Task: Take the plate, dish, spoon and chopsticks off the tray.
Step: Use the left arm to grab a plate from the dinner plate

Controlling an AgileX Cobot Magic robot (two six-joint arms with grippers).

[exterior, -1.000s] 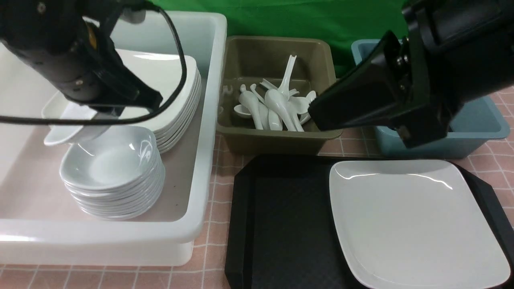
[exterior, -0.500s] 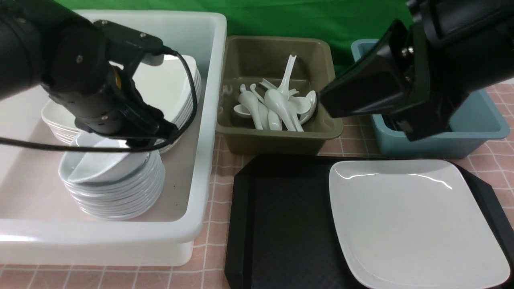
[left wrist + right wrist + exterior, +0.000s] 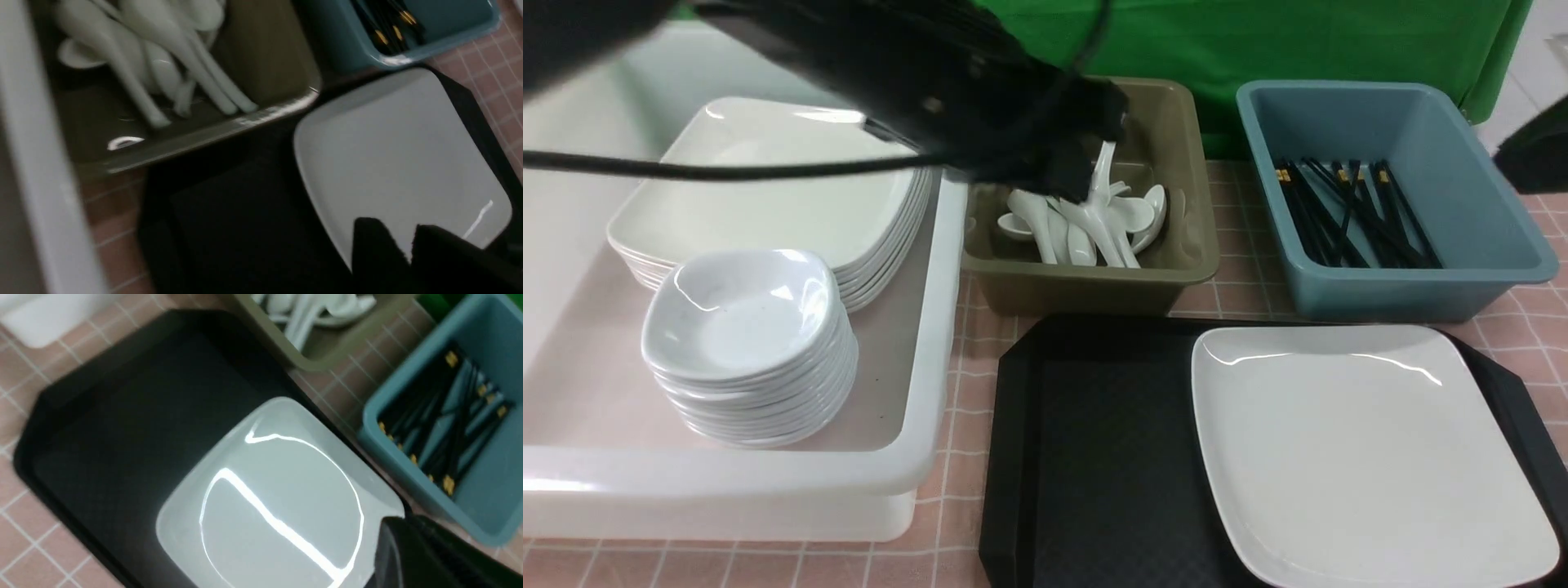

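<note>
At the lower right of the front view, the large, glossy off-white rounded-square plate (image 3: 1364,457) lies flat on the right half of the black rectangular plastic tray (image 3: 1094,457). The tray's textured left half is bare. Just behind the tray, at centre frame, an olive plastic bin (image 3: 1086,290) holds a heap of white glossy soup spoons (image 3: 1086,220). To its right a blue plastic bin (image 3: 1413,294) holds many thin black chopsticks (image 3: 1347,216) with gold bands. At the left a big white plastic tub (image 3: 727,482) contains a stack of small bluish-white dishes (image 3: 743,327), with a pile of large off-white plates (image 3: 768,180) behind it. Everything sits on a pink checked cloth (image 3: 964,392). The left gripper (image 3: 410,249) is a dark blur above the olive bin. Its wrist view shows two dark fingers partly open with a clear gap between them and nothing gripped. The right gripper (image 3: 425,555) shows only as a dark mass at the right edge, beside the blue bin, and I cannot tell its jaws' state.
</note>
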